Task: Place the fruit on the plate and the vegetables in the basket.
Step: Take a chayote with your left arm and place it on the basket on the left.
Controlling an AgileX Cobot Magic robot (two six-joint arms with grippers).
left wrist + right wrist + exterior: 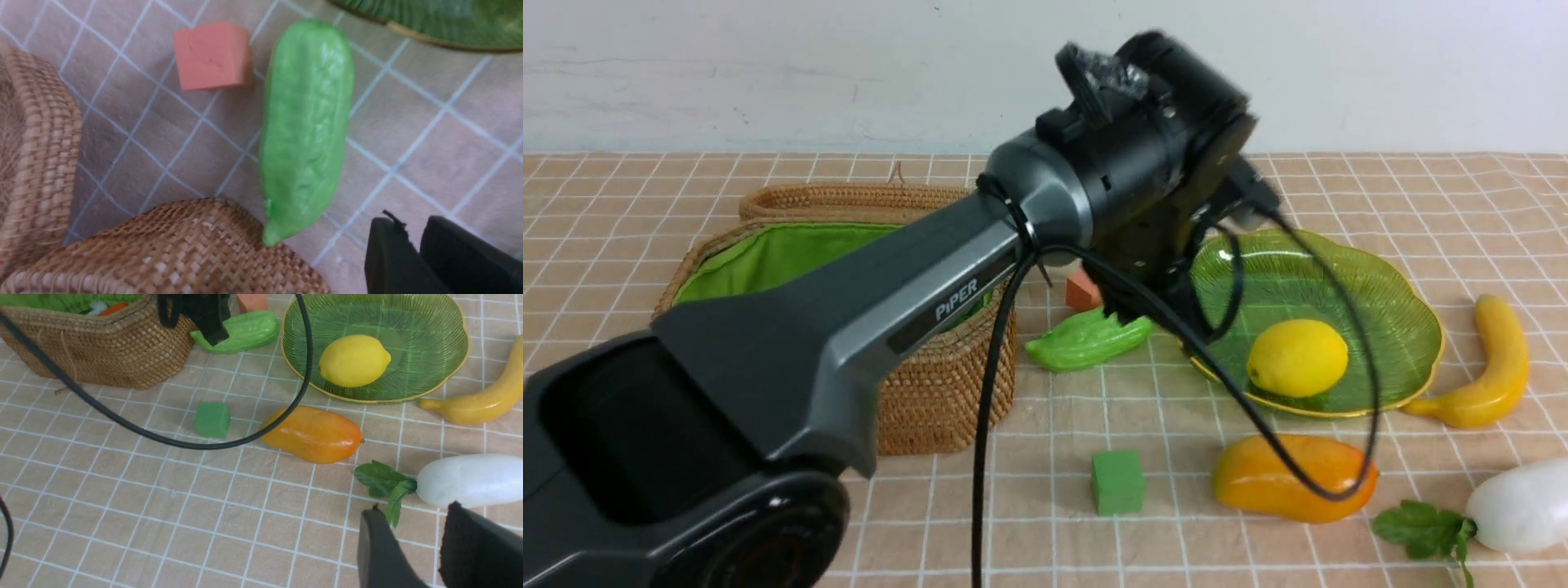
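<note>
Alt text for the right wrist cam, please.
A yellow lemon lies alone in the green glass plate; a mango, banana and white radish lie on the checked cloth outside it. A green gourd lies beside the wicker basket, and the right gripper hangs open near the radish.

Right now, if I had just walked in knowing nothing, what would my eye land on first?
Most likely the robot's big grey-and-black left arm, which sweeps from the near left corner to the middle of the front view. After that, the bright yellow lemon sitting alone on the green glass plate to the right. Then the light-green gourd, lying between that plate and the wicker basket.
</note>
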